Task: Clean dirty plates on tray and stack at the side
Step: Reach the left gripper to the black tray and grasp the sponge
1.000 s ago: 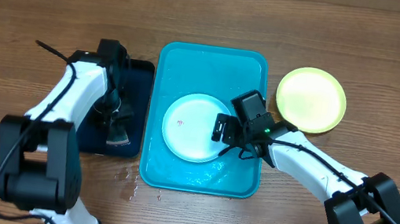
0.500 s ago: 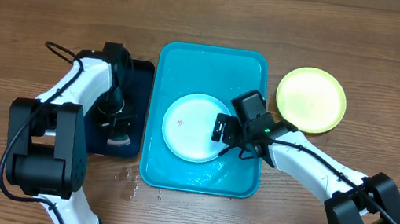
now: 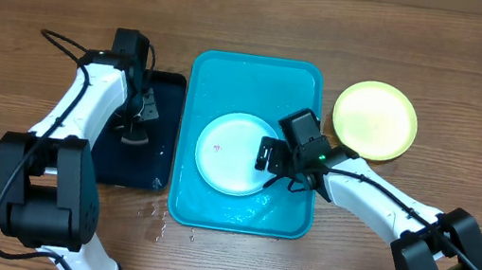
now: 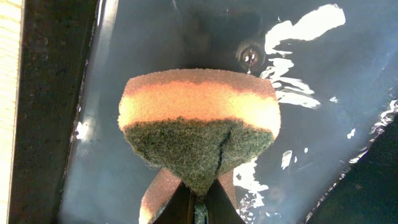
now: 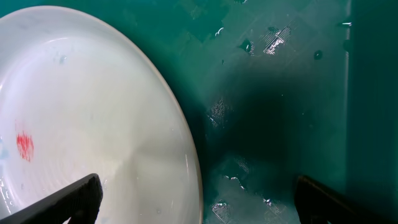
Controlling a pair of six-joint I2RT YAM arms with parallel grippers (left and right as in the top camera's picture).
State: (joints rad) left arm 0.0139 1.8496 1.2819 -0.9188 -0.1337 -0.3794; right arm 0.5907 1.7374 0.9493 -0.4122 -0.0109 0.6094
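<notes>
Plate (image 3: 234, 153) pale blue, round, small red smear, on wet turquoise tray (image 3: 258, 85)

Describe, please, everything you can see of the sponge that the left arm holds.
The sponge has an orange foam layer and a dark green scouring layer creased down the middle. The shut fingers of the left gripper pinch its middle, so it fans out wide. It sits over the wet black tray; whether it touches the tray cannot be told.
</notes>
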